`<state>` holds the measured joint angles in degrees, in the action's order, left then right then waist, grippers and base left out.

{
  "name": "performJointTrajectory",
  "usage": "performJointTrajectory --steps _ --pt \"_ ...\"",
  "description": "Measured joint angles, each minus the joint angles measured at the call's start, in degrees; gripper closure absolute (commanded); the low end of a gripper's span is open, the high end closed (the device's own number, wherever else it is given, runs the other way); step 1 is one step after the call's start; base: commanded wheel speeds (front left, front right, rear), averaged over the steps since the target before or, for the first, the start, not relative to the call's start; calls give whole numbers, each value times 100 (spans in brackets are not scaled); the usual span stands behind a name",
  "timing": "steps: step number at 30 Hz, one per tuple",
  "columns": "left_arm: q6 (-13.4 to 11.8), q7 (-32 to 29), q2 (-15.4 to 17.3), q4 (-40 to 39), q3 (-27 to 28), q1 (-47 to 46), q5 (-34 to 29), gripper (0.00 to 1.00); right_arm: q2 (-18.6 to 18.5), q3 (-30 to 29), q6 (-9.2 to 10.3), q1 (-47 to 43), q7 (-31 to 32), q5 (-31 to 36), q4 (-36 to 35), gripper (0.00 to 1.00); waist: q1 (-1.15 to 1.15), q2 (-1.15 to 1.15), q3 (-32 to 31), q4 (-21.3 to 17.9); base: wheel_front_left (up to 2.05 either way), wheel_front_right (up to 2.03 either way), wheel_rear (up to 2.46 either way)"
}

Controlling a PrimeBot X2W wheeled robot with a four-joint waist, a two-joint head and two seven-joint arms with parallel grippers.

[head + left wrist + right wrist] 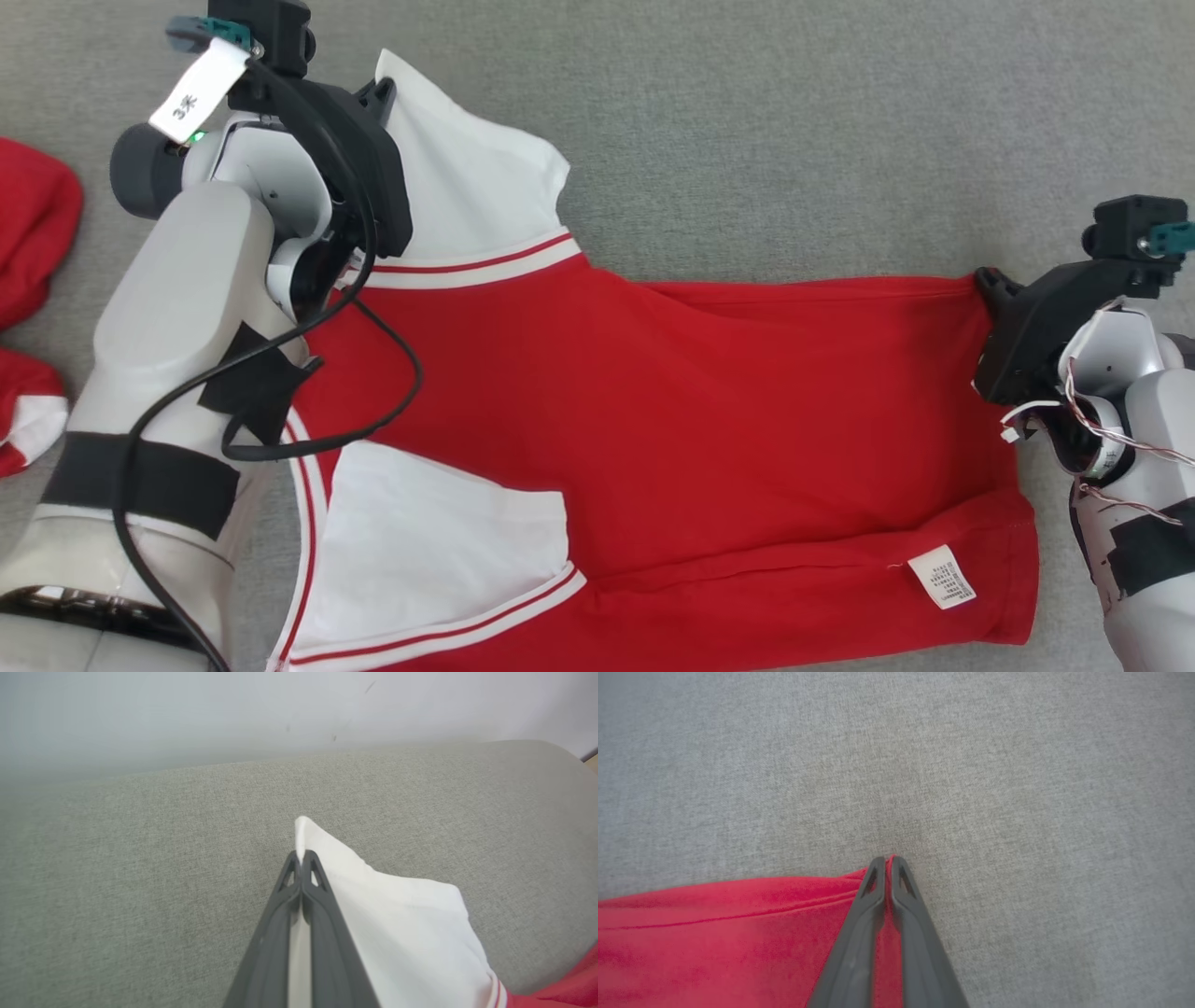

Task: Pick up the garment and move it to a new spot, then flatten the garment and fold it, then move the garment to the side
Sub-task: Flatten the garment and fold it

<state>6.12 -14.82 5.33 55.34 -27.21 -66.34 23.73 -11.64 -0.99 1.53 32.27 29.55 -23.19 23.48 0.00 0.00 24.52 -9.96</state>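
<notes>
On the grey fabric surface (pixel 794 140), the red-and-white garment (pixel 653 420) lies spread mostly flat. The left tool (pixel 301 856) is clamped on its white sleeve tip (pixel 308 833); the right tool (pixel 888 861) pinches its red hem corner (pixel 852 882).

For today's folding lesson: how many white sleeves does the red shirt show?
2. The far white fabric sleeve has its tip pinched in the left gripper; the near white fabric sleeve lies flat.

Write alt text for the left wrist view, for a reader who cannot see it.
The left pincer, shut, pinches the pointed corner of the garment's white sleeve. Grey woven fabric spreads beneath, with a pale wall behind and a sliver of red cloth at lower right.
</notes>
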Motion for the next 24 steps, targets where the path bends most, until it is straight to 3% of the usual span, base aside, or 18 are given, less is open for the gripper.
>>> performJointTrajectory --steps 15,24 --pt "47 1610 -77 -942 -22 1201 119 100 42 -548 101 -571 -801 -298 -272 100 0 0 -510 471 0 0 0" --pt "85 2414 -3 -1887 -122 2514 235 100 75 -719 105 -1354 -1040 -348 -498 100 -1 0 -956 662 0 0 0"
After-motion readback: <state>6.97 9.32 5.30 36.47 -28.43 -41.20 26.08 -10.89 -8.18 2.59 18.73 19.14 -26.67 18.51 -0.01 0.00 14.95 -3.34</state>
